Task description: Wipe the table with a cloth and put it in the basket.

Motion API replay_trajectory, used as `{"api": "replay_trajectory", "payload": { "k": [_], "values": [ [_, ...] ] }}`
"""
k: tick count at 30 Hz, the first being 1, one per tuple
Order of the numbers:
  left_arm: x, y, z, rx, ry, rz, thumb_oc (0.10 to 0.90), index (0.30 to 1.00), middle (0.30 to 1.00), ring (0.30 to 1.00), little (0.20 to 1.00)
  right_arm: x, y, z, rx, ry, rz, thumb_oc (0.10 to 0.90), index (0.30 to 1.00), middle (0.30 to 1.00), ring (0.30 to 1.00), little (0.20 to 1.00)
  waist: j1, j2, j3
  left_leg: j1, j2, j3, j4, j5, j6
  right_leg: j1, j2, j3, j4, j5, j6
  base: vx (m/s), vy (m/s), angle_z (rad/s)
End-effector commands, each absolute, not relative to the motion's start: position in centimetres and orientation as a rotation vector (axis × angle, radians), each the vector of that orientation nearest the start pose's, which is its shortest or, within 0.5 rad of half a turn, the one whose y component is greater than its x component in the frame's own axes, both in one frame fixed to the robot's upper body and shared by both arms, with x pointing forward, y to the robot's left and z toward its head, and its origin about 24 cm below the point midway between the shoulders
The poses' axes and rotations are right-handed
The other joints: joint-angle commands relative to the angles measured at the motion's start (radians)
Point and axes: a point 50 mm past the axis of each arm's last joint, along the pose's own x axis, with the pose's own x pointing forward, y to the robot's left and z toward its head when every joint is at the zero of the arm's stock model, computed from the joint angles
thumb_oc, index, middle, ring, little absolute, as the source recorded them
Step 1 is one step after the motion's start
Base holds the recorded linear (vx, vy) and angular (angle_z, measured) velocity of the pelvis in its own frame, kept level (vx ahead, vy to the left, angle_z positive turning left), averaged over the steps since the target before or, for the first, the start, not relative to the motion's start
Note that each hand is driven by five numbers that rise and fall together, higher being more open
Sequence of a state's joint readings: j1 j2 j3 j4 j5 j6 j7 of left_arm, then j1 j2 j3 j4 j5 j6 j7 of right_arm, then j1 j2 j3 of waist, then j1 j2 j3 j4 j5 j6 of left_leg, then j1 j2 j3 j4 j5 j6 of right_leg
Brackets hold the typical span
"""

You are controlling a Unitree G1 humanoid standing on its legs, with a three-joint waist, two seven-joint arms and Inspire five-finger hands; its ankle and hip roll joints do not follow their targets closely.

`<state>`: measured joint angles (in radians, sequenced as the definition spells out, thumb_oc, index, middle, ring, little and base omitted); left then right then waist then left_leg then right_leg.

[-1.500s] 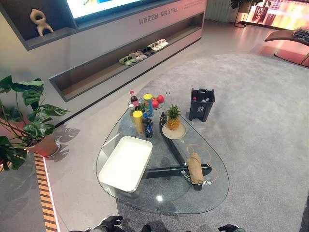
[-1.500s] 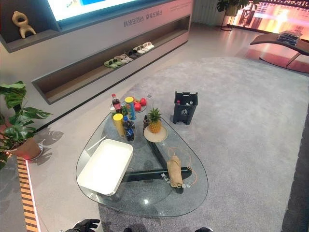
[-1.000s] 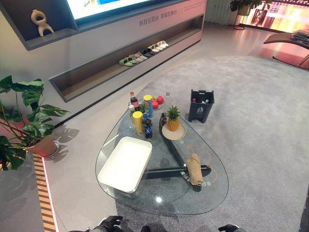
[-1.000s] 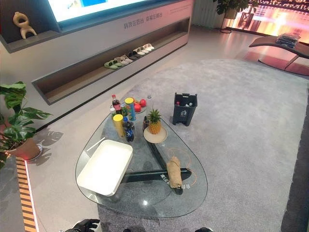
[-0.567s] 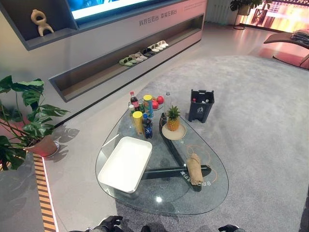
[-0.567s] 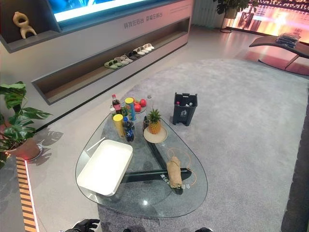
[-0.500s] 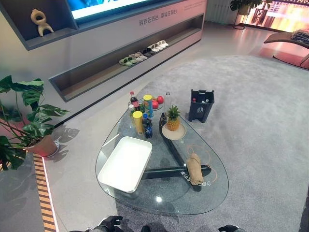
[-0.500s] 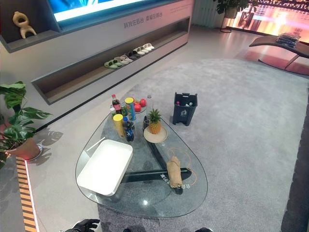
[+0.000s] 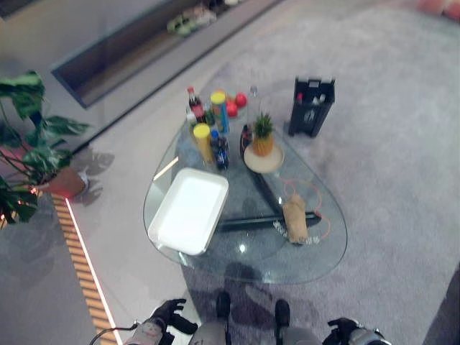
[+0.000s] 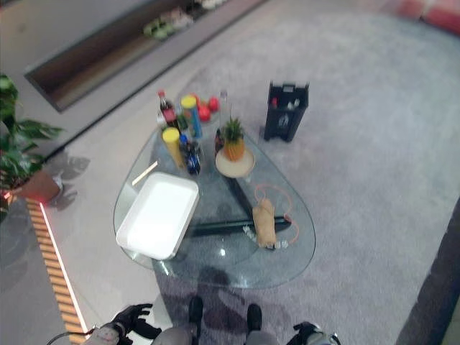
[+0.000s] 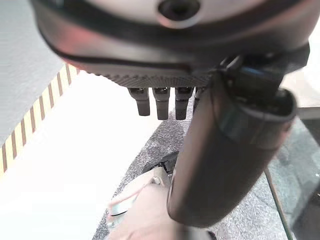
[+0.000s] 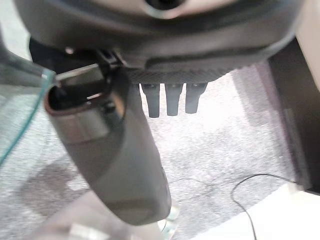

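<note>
Near right edge of rounded glass table (image 9: 316,266), rolled tan cloth (image 9: 295,218) lies untouched; white rectangular basket (image 9: 188,211) at left edge. Left hand (image 9: 171,314), right hand (image 9: 341,330) hang low, fingers relaxed, empty. Best: reach right hand over near edge, grasp roll mid-length, avoid pineapple on plate (image 9: 262,136).

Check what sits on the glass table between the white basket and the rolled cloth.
In the left eye view nothing stands on the glass between the white basket and the cloth; only the table's dark base bar shows through the glass table there.
</note>
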<state>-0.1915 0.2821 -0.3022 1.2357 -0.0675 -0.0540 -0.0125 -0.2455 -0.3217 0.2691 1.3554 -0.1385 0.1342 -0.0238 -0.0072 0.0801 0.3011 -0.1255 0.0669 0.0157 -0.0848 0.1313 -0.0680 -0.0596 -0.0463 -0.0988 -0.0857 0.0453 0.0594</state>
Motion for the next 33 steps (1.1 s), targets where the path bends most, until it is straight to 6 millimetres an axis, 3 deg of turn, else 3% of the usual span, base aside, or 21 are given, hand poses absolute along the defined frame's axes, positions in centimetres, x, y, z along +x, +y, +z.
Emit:
{"api": "replay_trajectory", "payload": {
  "k": [1, 6, 9, 12, 17, 22, 27, 33],
  "values": [
    [19.0, 24.3, -12.3, 0.344, 0.941, 0.027, 0.800, 0.900, 0.900, 0.900, 0.900, 16.4, -27.5, -12.9, -0.642, 1.240, -0.041, 0.800, 0.900, 0.900, 0.900, 0.900, -0.009, -0.038, 0.048, -0.019, -0.049, -0.009, -0.002, -0.051, 0.028, -0.079, -0.020, 0.035, -0.002, 0.054, 0.027, -0.10, -0.001, -0.04],
    [22.9, 24.5, -9.9, 0.205, 0.809, 0.085, 0.800, 0.900, 0.900, 0.900, 0.900, 19.9, -28.0, -10.9, -0.637, 1.152, -0.090, 0.800, 0.900, 0.900, 0.900, 0.900, 0.004, -0.036, 0.149, -0.124, -0.058, -0.028, 0.014, -0.001, 0.020, -0.208, -0.013, 0.032, 0.105, 0.040, 0.010, -0.16, 0.008, -0.02],
    [23.8, 24.7, -9.2, 0.169, 0.776, 0.094, 0.800, 0.900, 0.900, 0.900, 0.900, 20.4, -28.0, -10.6, -0.625, 1.132, -0.108, 0.800, 0.900, 0.900, 0.900, 0.900, 0.004, -0.034, 0.167, -0.170, -0.067, -0.034, 0.055, -0.002, 0.023, -0.260, -0.011, 0.035, 0.159, 0.026, 0.006, -0.12, -0.005, 0.00],
    [25.8, 24.4, -7.7, 0.160, 0.693, 0.096, 0.800, 0.900, 0.900, 0.900, 0.900, 22.0, -27.9, -9.7, -0.606, 1.075, -0.146, 0.800, 0.900, 0.900, 0.900, 0.900, 0.003, -0.034, 0.203, -0.322, -0.098, -0.044, 0.218, -0.032, 0.030, -0.401, -0.024, 0.030, 0.295, -0.007, 0.003, -0.21, -0.033, 0.15],
    [26.8, 24.5, -6.9, 0.173, 0.672, 0.094, 0.800, 0.900, 0.900, 0.900, 0.900, 23.7, -27.8, -8.6, -0.596, 1.016, -0.172, 0.800, 0.900, 0.900, 0.900, 0.900, -0.003, -0.036, 0.218, -0.475, -0.110, -0.042, 0.391, -0.081, 0.036, -0.536, -0.025, 0.038, 0.413, -0.040, -0.009, -0.12, -0.029, 0.18],
    [27.2, 24.7, -6.5, 0.175, 0.668, 0.107, 0.800, 0.900, 0.900, 0.900, 0.900, 25.2, -27.6, -7.6, -0.592, 0.958, -0.198, 0.800, 0.900, 0.900, 0.900, 0.900, -0.008, -0.039, 0.219, -0.605, -0.094, -0.038, 0.558, -0.152, 0.046, -0.667, -0.012, 0.051, 0.552, -0.093, -0.027, -0.05, -0.017, 0.05],
    [27.2, 24.4, -6.5, 0.174, 0.653, 0.090, 0.800, 0.900, 0.900, 0.900, 0.900, 25.6, -27.7, -7.2, -0.585, 0.925, -0.216, 0.800, 0.900, 0.900, 0.900, 0.900, -0.004, -0.036, 0.219, -0.678, -0.088, -0.035, 0.643, -0.187, 0.051, -0.743, -0.010, 0.048, 0.660, -0.131, -0.039, -0.01, -0.009, -0.09],
    [27.3, 23.9, -6.5, 0.184, 0.648, 0.071, 0.800, 0.900, 0.900, 0.900, 0.900, 26.1, -27.7, -6.8, -0.576, 0.897, -0.229, 0.800, 0.900, 0.900, 0.900, 0.900, -0.001, -0.037, 0.219, -0.712, -0.087, -0.035, 0.679, -0.201, 0.050, -0.775, -0.013, 0.045, 0.693, -0.136, -0.042, 0.00, 0.001, -0.01]
  ]
}}
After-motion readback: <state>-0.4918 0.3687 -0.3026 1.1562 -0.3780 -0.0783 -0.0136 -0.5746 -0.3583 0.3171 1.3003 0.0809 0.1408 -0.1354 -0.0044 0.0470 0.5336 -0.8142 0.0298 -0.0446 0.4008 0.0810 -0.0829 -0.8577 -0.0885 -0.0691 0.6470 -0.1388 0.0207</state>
